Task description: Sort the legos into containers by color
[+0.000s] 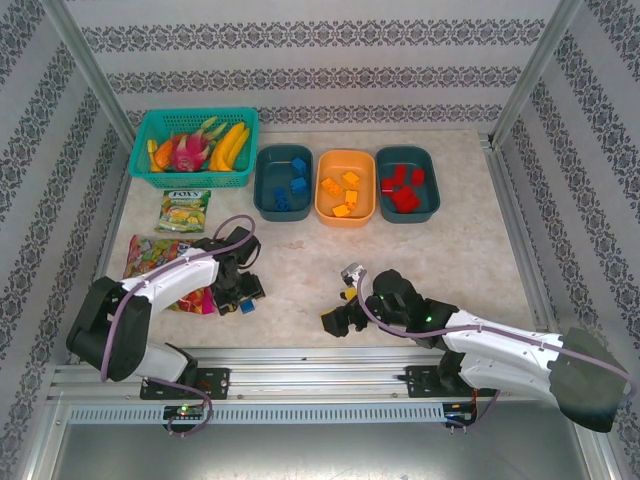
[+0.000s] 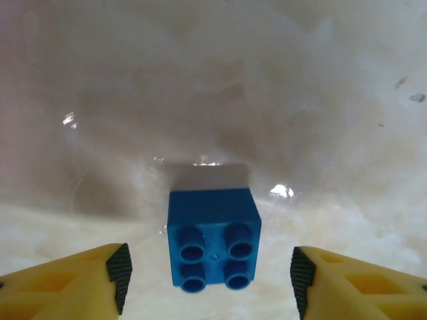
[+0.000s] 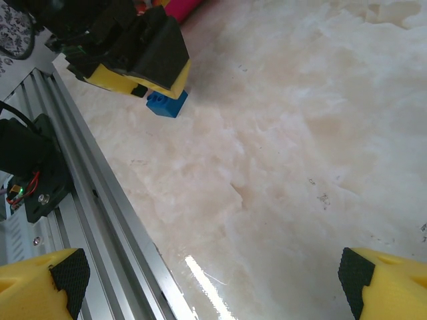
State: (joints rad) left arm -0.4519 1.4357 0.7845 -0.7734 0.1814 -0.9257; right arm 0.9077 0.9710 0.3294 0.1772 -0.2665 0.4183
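Blue lego (image 2: pixel 213 230) low centre in left wrist view, left gripper (image 2: pixel 210 277) spread wide either side w/o touching, right gripper (image 3: pixel 212 277) gaping too over tabletop (image 3: pixel 300 133)

white arms (image 1: pixel 500 345), yellow black-padded fingers (image 2: pixel 60 283)

Around the middle container (image 1: pixel 345 220)
The left container (image 1: pixel 262 196) and right container (image 1: pixel 432 196) flank it; the basket (image 1: pixel 190 180) stands farther left; one loose lego (image 1: pixel 246 306) lies well before it, leftward.
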